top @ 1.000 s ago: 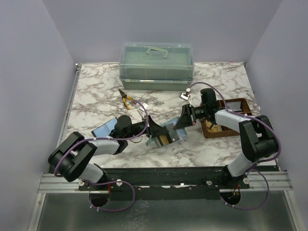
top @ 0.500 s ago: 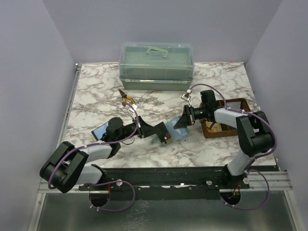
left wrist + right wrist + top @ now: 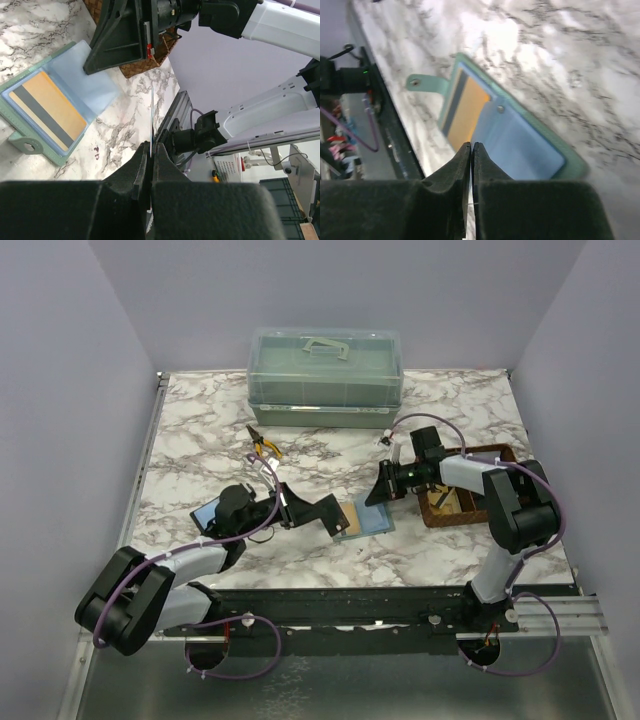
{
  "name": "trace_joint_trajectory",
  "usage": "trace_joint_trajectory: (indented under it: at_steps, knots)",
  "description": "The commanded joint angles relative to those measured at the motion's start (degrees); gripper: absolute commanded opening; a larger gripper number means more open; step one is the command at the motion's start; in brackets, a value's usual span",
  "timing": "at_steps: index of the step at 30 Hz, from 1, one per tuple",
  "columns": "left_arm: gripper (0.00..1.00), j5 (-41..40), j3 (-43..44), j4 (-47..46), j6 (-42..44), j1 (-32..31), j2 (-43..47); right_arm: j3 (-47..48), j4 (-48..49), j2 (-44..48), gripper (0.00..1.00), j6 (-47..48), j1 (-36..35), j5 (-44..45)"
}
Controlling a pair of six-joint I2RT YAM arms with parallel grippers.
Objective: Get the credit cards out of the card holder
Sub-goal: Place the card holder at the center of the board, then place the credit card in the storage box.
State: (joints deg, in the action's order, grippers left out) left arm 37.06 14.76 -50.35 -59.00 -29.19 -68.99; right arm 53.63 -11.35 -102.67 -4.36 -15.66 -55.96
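Observation:
The card holder (image 3: 370,520) lies open and flat on the marble table, grey-green outside and blue inside (image 3: 95,82) (image 3: 520,145). A tan credit card with a dark stripe (image 3: 47,112) (image 3: 467,110) sits in its left half. My left gripper (image 3: 336,516) (image 3: 151,146) is just left of the holder, shut on a thin credit card seen edge-on (image 3: 151,115). My right gripper (image 3: 384,490) (image 3: 471,146) hovers over the holder's blue right half, jaws shut on its thin blue flap.
A brown basket (image 3: 490,455) stands right of the right gripper. A clear green lidded box (image 3: 325,365) sits at the back, orange-handled pliers (image 3: 264,447) in front of it. A black-framed blue panel (image 3: 208,512) lies under the left arm.
The holder, held up between both grippers a second ago, now lies flat and open. The right gripper still holds it by its blue flap. The left gripper has drawn back left with a card.

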Motion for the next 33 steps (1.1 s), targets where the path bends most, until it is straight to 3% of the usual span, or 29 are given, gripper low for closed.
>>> trace_joint_trajectory:
  at_steps: [1,8,15,20,27,33]
  knots:
    - [0.00,0.3,-0.9,0.7,1.1,0.4,1.0,1.9,-3.6,-0.8,0.13,3.8,0.0,11.3]
    - [0.00,0.6,-0.8,0.7,1.1,0.4,1.0,2.6,-4.9,-0.1,0.32,7.5,0.0,17.7]
    - [0.00,1.1,-0.2,0.8,1.0,0.4,0.8,2.6,-4.8,5.4,0.49,9.6,0.0,17.0]
    - [0.00,2.1,0.9,0.7,1.9,0.4,0.1,1.7,-5.0,12.2,0.63,13.6,0.0,8.1]
    - [0.00,3.9,4.7,0.7,3.9,-0.4,-2.1,0.3,-5.2,13.2,0.82,14.1,0.0,-21.2]
    - [0.00,3.1,8.3,0.5,5.1,-3.2,-4.2,0.0,-2.5,9.9,0.84,8.8,-0.4,-29.0]
